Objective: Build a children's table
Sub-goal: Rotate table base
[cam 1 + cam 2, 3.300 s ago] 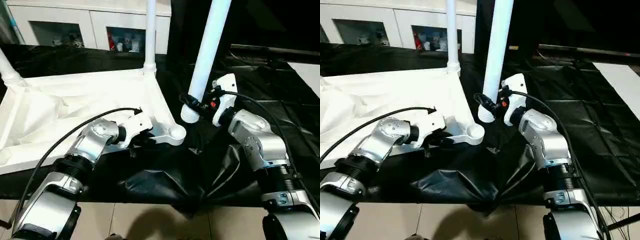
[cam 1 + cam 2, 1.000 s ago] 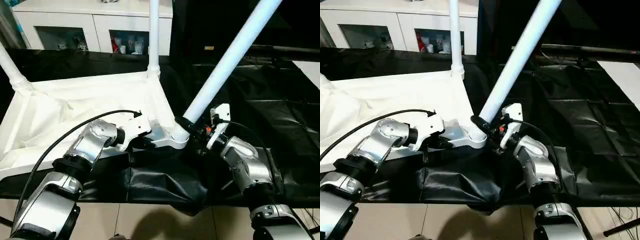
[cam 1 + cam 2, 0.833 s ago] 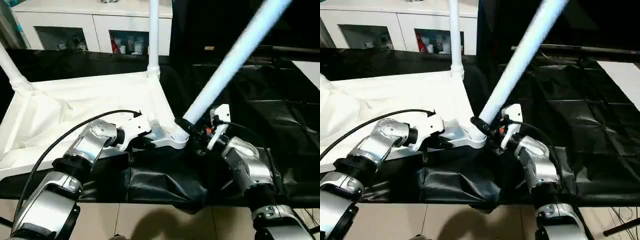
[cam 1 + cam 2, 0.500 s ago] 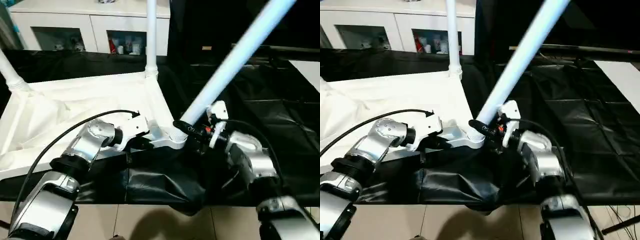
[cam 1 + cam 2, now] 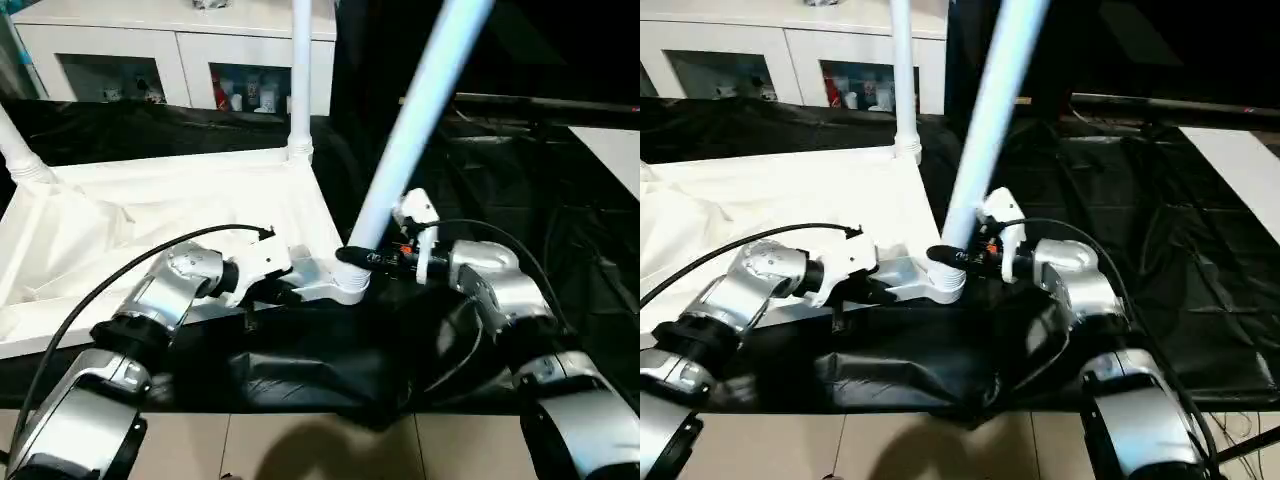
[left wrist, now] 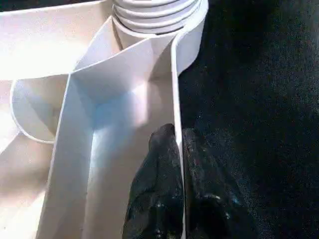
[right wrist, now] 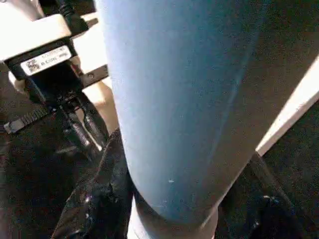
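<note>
Leg steered into the near corner socket

The right gripper [image 5: 356, 256] clamps the leg [image 5: 415, 118] at its base; it now stands steeper than a second ago. The left gripper [image 6: 177, 149] pinches the table top [image 5: 150, 215] rim near the socket [image 5: 345, 285].

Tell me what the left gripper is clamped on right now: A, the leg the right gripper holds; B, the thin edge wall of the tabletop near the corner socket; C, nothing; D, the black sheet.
B: in the left wrist view the left gripper is shut with the thin edge wall of the upturned tabletop between its fingers, just short of the corner socket.
</note>
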`<state>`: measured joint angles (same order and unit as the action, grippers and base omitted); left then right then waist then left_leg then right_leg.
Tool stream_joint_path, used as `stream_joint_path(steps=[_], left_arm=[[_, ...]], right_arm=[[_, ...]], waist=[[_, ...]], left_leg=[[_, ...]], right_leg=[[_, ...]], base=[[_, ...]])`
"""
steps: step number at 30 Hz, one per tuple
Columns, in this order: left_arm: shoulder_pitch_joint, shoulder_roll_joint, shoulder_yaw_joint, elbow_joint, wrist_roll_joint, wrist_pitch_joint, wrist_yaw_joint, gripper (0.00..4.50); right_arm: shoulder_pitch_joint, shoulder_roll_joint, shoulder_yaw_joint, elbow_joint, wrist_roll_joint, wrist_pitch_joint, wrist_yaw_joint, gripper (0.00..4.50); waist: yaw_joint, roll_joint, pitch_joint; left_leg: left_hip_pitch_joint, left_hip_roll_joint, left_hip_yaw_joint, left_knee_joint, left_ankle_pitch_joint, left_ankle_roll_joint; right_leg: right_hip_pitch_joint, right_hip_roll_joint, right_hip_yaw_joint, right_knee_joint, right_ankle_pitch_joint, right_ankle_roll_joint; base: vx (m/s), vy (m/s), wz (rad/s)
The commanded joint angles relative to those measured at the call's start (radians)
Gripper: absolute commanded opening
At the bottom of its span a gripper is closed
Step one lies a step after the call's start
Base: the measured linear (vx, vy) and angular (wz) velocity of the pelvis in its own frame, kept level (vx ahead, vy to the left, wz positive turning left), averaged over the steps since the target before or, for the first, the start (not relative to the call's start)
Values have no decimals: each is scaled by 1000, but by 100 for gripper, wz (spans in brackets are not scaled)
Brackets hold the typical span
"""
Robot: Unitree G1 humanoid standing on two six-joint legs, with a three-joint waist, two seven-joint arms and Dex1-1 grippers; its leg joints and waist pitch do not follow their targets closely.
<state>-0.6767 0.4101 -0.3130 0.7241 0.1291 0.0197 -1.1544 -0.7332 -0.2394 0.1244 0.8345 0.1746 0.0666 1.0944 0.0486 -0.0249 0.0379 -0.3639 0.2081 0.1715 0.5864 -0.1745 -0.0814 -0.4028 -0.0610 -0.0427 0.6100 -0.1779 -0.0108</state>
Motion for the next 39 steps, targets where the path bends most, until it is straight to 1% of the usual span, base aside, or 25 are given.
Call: stream_joint_path(steps=[1, 3, 7, 11, 15, 18, 20, 21, 23, 25, 30, 34, 36, 38, 39], left_arm=[[-2, 0, -19, -32, 3, -21, -13, 0], [0, 3, -21, -40, 1, -23, -24, 0], [11, 8, -22, -62, -14, -30, -60, 0], [21, 10, -23, -82, -26, -33, -82, 0], [41, 4, -15, -128, -78, -39, -145, 0], [48, 10, -17, -147, -98, -51, -194, 0], [50, 12, -18, -151, -103, -59, -208, 0], [54, 16, -23, -163, -112, -66, -235, 0], [56, 20, -27, -171, -111, -75, -249, 0], [55, 22, -27, -172, -115, -89, -262, 0], [54, 22, -17, -176, -131, -111, -290, 0], [52, 27, -18, -178, -136, -113, -306, 0], [52, 32, -18, -177, -134, -116, -312, 0], [51, 35, -20, -171, -118, -113, -295, 0], [49, 36, -23, -163, -107, -118, -282, 0]], right_arm=[[47, 15, 98, 84, -74, 68, 63, 185], [43, 11, 112, 89, -78, 73, 93, 185], [49, 0, 139, 92, -97, 71, 177, 185], [60, -6, 151, 92, -98, 61, 216, 185], [85, -9, 143, 79, -83, 50, 251, 185], [109, -15, 144, 56, -76, 40, 282, 185], [116, -18, 147, 49, -76, 38, 289, 185], [133, -24, 158, 31, -80, 28, 305, 185], [150, -26, 163, 14, -83, 13, 312, 185], [163, -26, 161, 1, -83, -2, 313, 185], [198, -25, 152, -23, -75, -18, 326, 185], [207, -26, 155, -24, -80, -29, 331, 185], [209, -23, 154, -25, -84, -33, 329, 185], [208, -20, 151, -23, -88, -39, 324, 185], [206, -18, 147, -19, -88, -45, 314, 185]], waist=[[1, 2, -51], [2, 1, -51], [5, 2, -48], [7, 2, -47], [8, 1, -43], [9, -1, -41], [9, -1, -42], [10, -2, -42], [12, -1, -41], [12, -4, -43], [15, -3, -44], [15, -2, -44], [15, 1, -43], [13, -1, -43], [14, 0, -42]], left_leg=[[10, 23, 0, -72, -275, 15], [11, 24, 0, -73, -276, 15], [11, 25, 1, -74, -285, 15], [13, 28, 0, -77, -313, 10], [15, 28, -2, -80, -346, 4], [18, 28, -3, -82, -363, 5], [18, 28, -4, -84, -362, 3], [19, 28, -3, -84, -368, 2], [18, 29, -3, -86, -365, 3], [23, 28, -3, -86, -372, 2], [20, 29, -3, -89, -357, 1], [20, 29, -2, -90, -363, 0], [19, 29, -3, -91, -368, -2], [20, 30, -4, -91, -372, -4], [20, 30, -4, -92, -373, -4]], right_leg=[[41, -67, 35, -74, -271, -224], [41, -68, 36, -76, -276, -220], [39, -67, 36, -75, -265, -224], [37, -68, 37, -78, -296, -219], [33, -70, 38, -84, -354, -204], [31, -68, 38, -88, -391, -190], [31, -67, 38, -87, -388, -190], [30, -69, 39, -90, -395, -189], [31, -69, 40, -90, -388, -186], [29, -69, 40, -91, -398, -185], [32, -67, 40, -89, -373, -185], [32, -67, 40, -88, -354, -196], [32, -67, 39, -88, -365, -193], [31, -67, 39, -89, -371, -190], [31, -68, 39, -90, -375, -190]], base=[[0, 0, 0], [0, 0, 0], [0, 0, 0], [0, 0, 0], [0, 0, 0], [0, 0, 0], [0, 0, 0], [0, 0, 0], [0, 0, 0], [0, 0, 0], [0, 0, 0], [0, 0, 0], [0, 0, 0], [0, 0, 0], [0, 0, 0]])
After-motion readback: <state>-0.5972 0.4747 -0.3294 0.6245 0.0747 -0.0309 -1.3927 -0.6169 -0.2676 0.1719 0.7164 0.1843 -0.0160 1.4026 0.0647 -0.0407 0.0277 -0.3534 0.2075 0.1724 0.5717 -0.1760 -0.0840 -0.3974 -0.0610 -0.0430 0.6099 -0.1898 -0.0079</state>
